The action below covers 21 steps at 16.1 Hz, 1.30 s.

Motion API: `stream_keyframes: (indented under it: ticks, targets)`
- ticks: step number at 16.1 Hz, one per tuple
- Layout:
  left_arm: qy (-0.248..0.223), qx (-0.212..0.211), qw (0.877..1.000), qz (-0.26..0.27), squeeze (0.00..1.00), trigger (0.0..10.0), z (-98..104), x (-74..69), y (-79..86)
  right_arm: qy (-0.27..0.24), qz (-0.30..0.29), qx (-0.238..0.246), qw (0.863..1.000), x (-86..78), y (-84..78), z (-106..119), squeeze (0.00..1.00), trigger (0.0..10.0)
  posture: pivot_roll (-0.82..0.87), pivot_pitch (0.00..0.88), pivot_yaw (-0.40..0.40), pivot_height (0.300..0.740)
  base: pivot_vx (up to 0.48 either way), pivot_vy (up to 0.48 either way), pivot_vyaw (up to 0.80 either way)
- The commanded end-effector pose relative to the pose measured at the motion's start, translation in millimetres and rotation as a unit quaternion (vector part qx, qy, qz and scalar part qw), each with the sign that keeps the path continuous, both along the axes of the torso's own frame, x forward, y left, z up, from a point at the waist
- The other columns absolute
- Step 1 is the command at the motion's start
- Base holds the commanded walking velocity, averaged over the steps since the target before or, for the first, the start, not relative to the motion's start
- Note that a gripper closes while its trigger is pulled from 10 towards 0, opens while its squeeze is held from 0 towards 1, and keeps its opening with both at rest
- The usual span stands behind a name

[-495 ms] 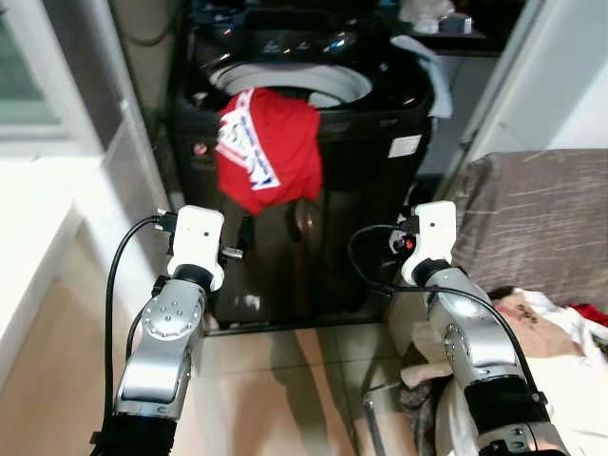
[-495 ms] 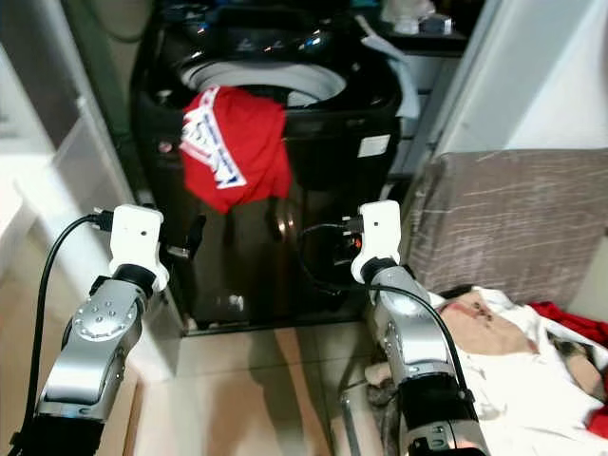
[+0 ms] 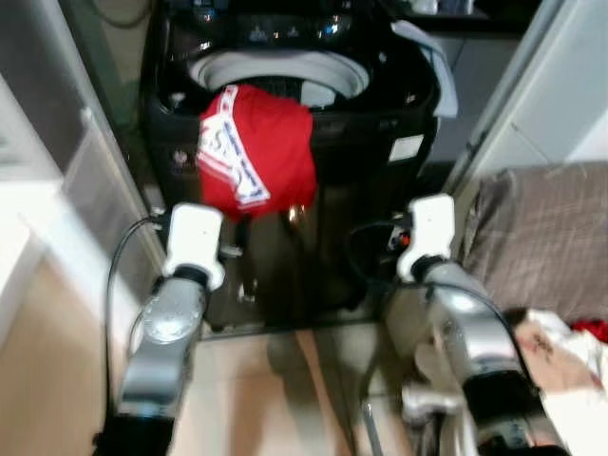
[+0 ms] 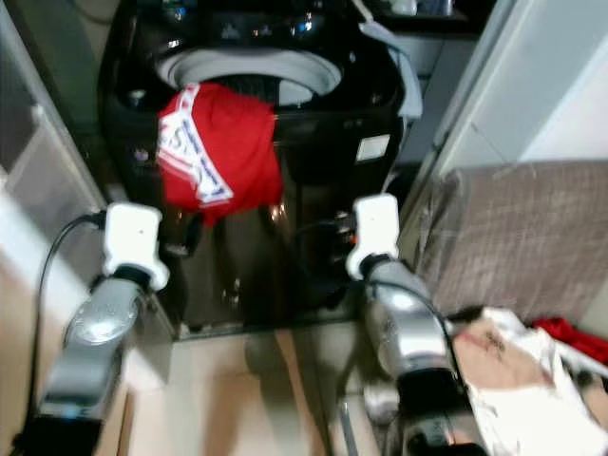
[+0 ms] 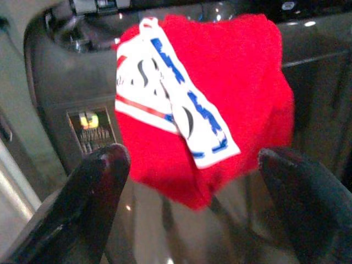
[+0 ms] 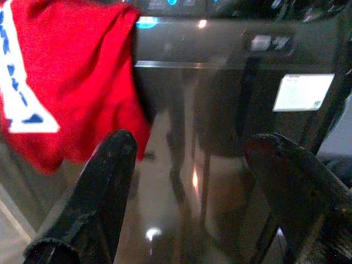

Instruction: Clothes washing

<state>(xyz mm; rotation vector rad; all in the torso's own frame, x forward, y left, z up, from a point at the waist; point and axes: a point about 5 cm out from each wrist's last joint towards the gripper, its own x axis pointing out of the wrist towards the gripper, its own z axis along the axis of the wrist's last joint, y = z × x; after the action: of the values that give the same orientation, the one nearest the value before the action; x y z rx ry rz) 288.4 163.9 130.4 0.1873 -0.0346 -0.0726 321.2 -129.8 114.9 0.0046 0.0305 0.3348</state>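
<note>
1. In the left eye view, a red garment is seen draped over the front edge of the black washing machine, half inside the open drum and half hanging down the front panel. Both arms are raised toward the machine; more clothes lie at the right.
2. In the left wrist view, the left gripper is spread wide and empty, just below the garment.
3. In the right wrist view, the right gripper is also wide open, with nothing held, before the front panel.
4. The loading step is judged to be in hand; next, the hanging part must be lifted over the edge.
</note>
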Motion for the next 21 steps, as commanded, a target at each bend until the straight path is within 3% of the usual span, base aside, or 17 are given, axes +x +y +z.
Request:
stream_keyframes:
  ticks: [1,8,13,14,16,19,21]
  targets:
    - [-0.019,-0.005,1.000,-0.011,0.00,10.0,6.9,0.6,-8.7,0.003,-0.012,-0.009,1.000,0.4,-10.5,-1.7,0.00,10.0,-0.04,0.000,-0.040,0.740,0.431,0.000,0.00]
    - [-0.027,-0.005,1.000,0.002,0.00,10.0,10.8,-0.9,-7.6,0.024,0.010,-0.001,1.000,-1.7,-7.1,-6.5,0.00,10.0,-0.03,0.000,-0.042,0.740,0.305,0.329,0.00]
    - [-0.044,0.036,0.998,-0.002,0.00,10.0,35.6,-7.1,13.3,0.131,0.070,0.067,0.987,-23.2,16.9,-39.1,0.00,10.0,0.03,0.023,0.018,0.740,0.000,0.000,0.00]
    - [-0.046,0.049,0.998,0.000,0.00,10.0,38.6,-9.3,17.3,0.137,0.067,0.064,0.986,-22.2,22.0,-47.2,0.00,10.0,0.04,0.040,0.032,0.740,0.000,0.000,0.00]
    - [-0.032,0.067,0.997,-0.003,0.00,10.0,39.1,-13.6,20.8,0.124,0.006,0.019,0.992,-6.1,23.2,-56.7,0.00,10.0,0.07,0.071,0.060,0.740,0.000,0.000,0.00]
    - [-0.020,0.078,0.997,-0.013,0.00,10.0,40.2,-28.3,22.4,0.111,-0.040,-0.064,0.991,11.4,22.1,-54.6,0.00,10.0,0.13,0.110,0.074,0.740,0.000,0.000,0.00]
    - [-0.011,0.078,0.997,-0.012,0.00,10.0,40.1,-35.8,24.7,0.120,-0.050,-0.074,0.989,17.1,21.4,-54.1,0.00,10.0,0.14,0.124,0.082,0.740,0.000,0.000,0.00]
